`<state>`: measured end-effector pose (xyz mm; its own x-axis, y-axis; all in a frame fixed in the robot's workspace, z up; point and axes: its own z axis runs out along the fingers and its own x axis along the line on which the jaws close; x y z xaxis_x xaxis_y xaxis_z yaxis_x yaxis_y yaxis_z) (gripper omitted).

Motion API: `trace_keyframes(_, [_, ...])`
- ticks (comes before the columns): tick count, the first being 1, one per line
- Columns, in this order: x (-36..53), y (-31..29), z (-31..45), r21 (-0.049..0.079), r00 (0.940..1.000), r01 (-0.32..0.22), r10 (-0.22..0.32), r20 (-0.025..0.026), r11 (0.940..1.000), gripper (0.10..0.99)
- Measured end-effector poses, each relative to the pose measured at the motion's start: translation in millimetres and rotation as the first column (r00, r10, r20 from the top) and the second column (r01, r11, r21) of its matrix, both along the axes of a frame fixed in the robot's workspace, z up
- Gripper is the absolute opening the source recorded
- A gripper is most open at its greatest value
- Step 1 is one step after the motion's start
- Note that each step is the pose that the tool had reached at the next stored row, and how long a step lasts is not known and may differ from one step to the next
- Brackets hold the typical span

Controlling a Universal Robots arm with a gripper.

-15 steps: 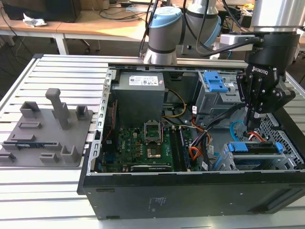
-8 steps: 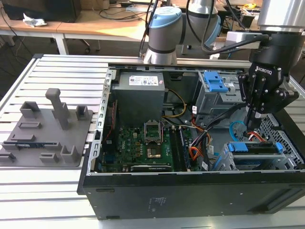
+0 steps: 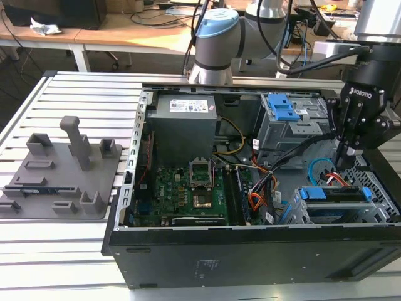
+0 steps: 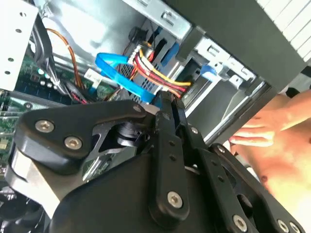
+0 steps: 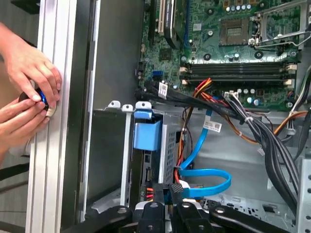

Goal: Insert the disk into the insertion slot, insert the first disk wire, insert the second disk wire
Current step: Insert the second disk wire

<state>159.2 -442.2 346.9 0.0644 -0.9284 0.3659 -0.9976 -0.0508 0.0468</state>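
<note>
The disk (image 3: pixel 335 195) lies in the insertion slot (image 3: pixel 374 188) at the exterior view's right, its blue frame (image 3: pixel 312 193) showing. In the first wrist view the frame (image 5: pixel 146 136) sits in the grey perforated bay (image 5: pixel 168 153). The first disk wire (image 3: pixel 339 179), red-orange, runs to the disk's rear, where its strands (image 5: pixel 151 191) meet a black plug. The second disk wire (image 5: pixel 210 180) forms a light blue loop (image 4: pixel 115 73). My gripper (image 5: pixel 175 190) hangs over the disk's rear (image 3: pixel 346 158), shut on the small dark plug at the loop's end.
The open computer case (image 3: pixel 250 251) holds a motherboard (image 3: pixel 188 188), a power supply (image 3: pixel 185 122) and a taller cage with a blue latch (image 3: pixel 282 110). A person's hands (image 5: pixel 26 92) hold a small object at the table's edge. A grey fixture plate (image 3: pixel 59 169) lies at the exterior view's left.
</note>
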Motion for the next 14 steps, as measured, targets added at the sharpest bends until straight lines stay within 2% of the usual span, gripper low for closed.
trace_keyframes(2, [0.1, 0.0, 0.0, 0.002, 0.9998, 0.018, -0.018, 0.0, 0.9998, 0.161])
trace_keyframes(4, [0.0, -0.1, -0.1, 0.026, 0.9994, 0.035, -0.035, -0.0007, 0.999, 0.161])
trace_keyframes(6, [0.0, -2.3, -0.1, 0.063, 0.9994, 0.035, -0.035, -0.002, 0.9974, 0.161])
trace_keyframes(11, [-0.6, -13.6, -0.1, 0.133, 0.9994, 0.035, -0.035, -0.0044, 0.9904, 0.161])
trace_keyframes(12, [-0.9, -17.1, -0.1, 0.158, 0.9994, 0.035, -0.035, -0.0053, 0.9868, 0.161])
trace_keyframes(13, [-1.4, -21.3, -0.1, 0.169, 0.9994, 0.035, -0.035, -0.0057, 0.9849, 0.161])
trace_keyframes(14, [-1.9, -24.5, -0.1, 0.172, 0.9994, 0.035, -0.035, -0.0057, 0.9845, 0.161])
